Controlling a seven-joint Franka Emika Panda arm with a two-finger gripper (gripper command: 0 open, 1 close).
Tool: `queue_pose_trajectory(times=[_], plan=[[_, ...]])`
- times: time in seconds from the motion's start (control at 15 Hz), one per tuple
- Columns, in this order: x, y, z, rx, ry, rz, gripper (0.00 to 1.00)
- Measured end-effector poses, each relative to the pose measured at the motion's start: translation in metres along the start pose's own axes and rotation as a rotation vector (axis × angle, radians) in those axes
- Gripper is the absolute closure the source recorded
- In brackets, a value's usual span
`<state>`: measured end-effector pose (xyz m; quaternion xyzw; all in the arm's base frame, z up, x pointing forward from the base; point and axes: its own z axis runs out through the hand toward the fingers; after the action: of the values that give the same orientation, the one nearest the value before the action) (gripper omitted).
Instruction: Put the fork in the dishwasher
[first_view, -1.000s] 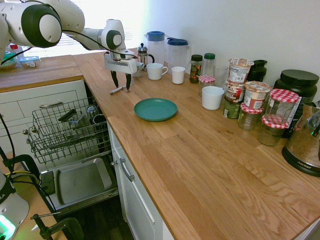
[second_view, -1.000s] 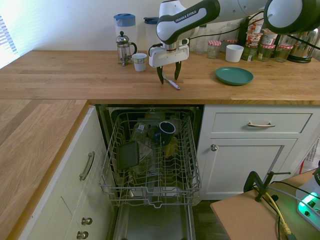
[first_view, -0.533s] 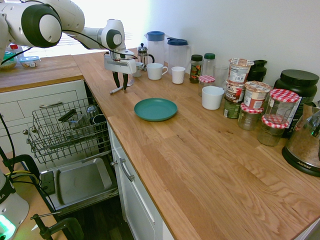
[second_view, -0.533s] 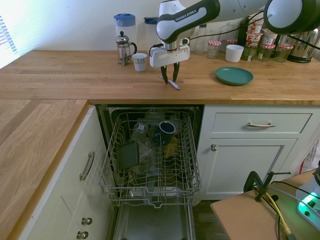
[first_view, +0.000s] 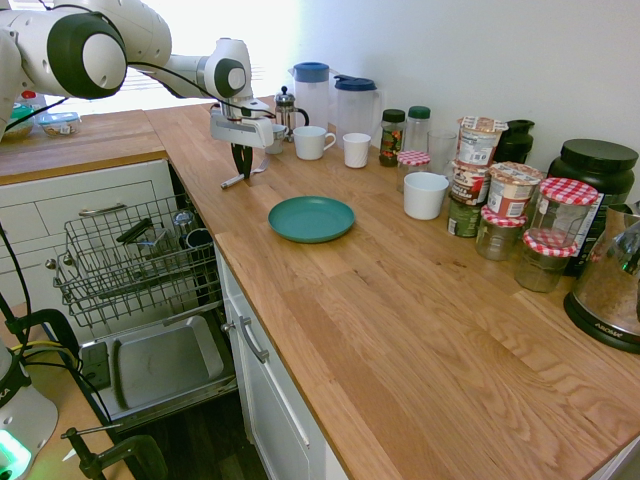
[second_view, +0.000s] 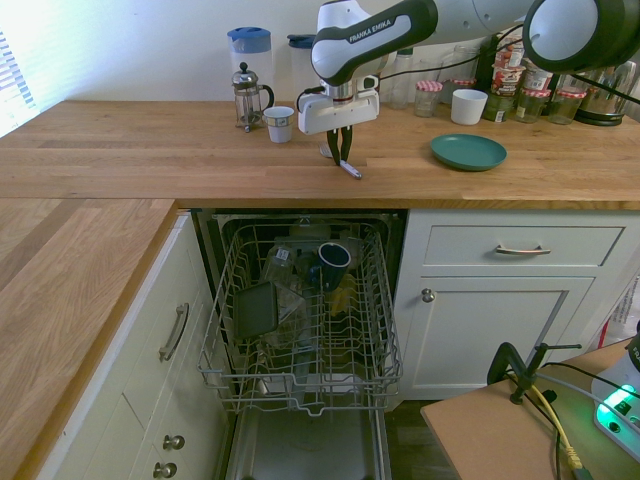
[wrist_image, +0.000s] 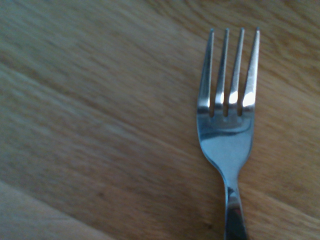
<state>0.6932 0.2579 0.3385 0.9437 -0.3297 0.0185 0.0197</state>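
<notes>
Wooden countertop (second_view: 230, 165) beneath the fork (second_view: 352, 172), its handle in the grasp of the pincer (second_view: 341, 163).

Looks like shiny, smooth, polished metal on the fork (wrist_image: 226, 142); warm, grained wood on the surface (first_view: 370, 320); matt green on the plate (first_view: 311, 219); bare metal wire on the dishwasher's rack (second_view: 305, 330); shiny metal on the right-hand kettle (first_view: 610, 285).

Second exterior view: fork (second_view: 350, 170) on counter (second_view: 120, 150), right above open dishwasher (second_view: 305, 330), mug (second_view: 334, 258) in its rack (second_view: 375, 330). Plate (second_view: 469, 152) right of fork, bowl-like cup (second_view: 468, 106) behind plate, jars (second_view: 530, 104) behind and right. Cup with handle (second_view: 279, 124) behind and left of fork, French press (second_view: 246, 100) left of that, pitcher (second_view: 250, 50) behind press.
</notes>
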Motion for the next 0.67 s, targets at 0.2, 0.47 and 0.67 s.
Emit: queue_pose_trajectory(times=[0.2, 0.47, 0.67], plan=[[0.018, 0.007, -0.002, 0.023, 0.023, 0.087, 1.0], [0.025, 0.03, -0.029, 0.058, 0.056, 0.202, 1.0], [0.007, 0.055, -0.066, 0.084, 0.07, 0.273, 1.0]])
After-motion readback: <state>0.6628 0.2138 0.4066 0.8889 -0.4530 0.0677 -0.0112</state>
